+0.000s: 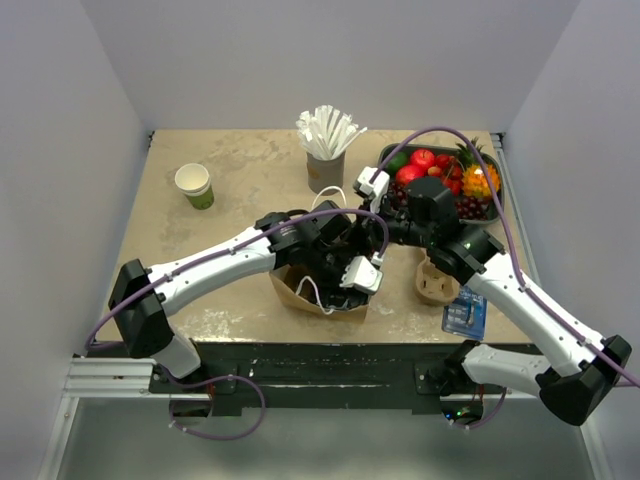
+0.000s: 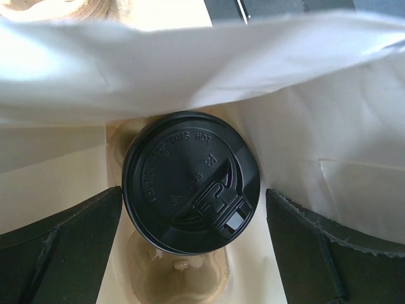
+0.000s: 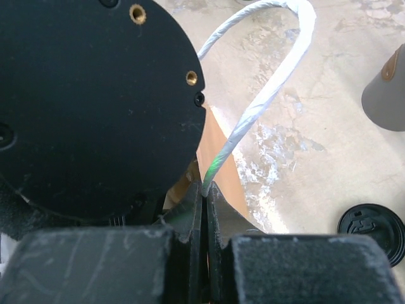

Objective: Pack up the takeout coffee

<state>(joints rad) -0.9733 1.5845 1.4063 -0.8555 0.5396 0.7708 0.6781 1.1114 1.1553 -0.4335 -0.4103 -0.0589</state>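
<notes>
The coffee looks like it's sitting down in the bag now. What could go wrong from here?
1. The open left fingers sit close beside the takeout coffee; lifting out crookedly could catch its black lid and tip it.
2. The right fingers pinch only the thin white handle; if it slips, the paper bag might sag shut over the left arm.

takeout coffee lid (image 2: 190, 183) — smooth plastic | bag (image 2: 190, 69) — matt paper
</notes>
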